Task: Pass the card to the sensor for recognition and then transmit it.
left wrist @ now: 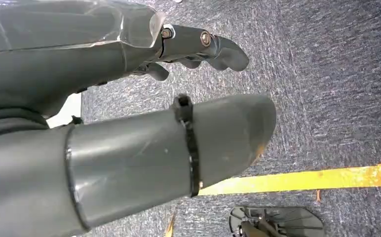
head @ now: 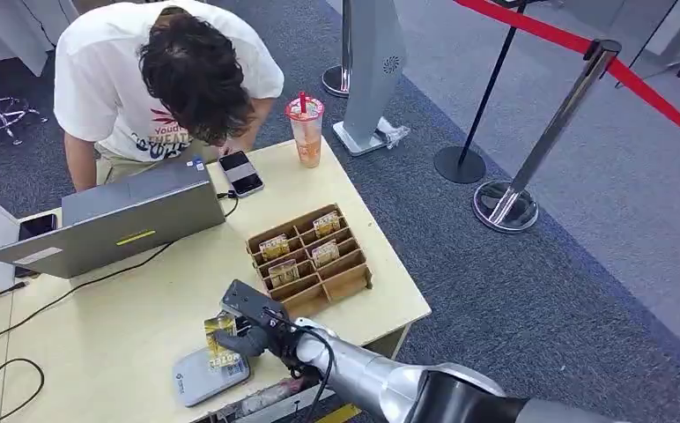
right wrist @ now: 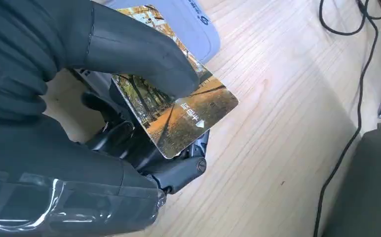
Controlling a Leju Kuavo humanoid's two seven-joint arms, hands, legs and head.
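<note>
Right hand [head: 257, 339] in the head view pinches the card [head: 220, 342] and holds it over the grey sensor pad [head: 197, 377], which lies at the near edge of the bench [head: 125, 308]. My worry is the edge: the pad sits close to the drop, so a card that slips could slide off the wood onto the carpet. A partitioned cardboard tray [head: 312, 262] with more cards stands just beyond the hand, near enough that a wide swing of the arm could knock it. A laptop [head: 112, 220], two phones, trailing cables and an iced drink [head: 306, 130] share the pale wooden top, and a person [head: 165, 79] leans over the far side — someone to keep clear of when the card is passed on. Grey carpet, a kiosk stand and red-rope stanchions fill the room behind.

Left hand [left wrist: 198, 49] in its own wrist view hangs above carpet with a yellow floor stripe; it holds nothing, its fingers somewhat curled yet apart.

From the right wrist view the grip looks thin: the thumb presses the card [right wrist: 178, 111] against darker fingers [right wrist: 178, 170] underneath (a glossy face, likely slippery), and much of the card juts out unsupported. The sensor pad [right wrist: 188, 24] lies beyond it, so a tilted card may fail to read — or twist loose if it touches the pad.
</note>
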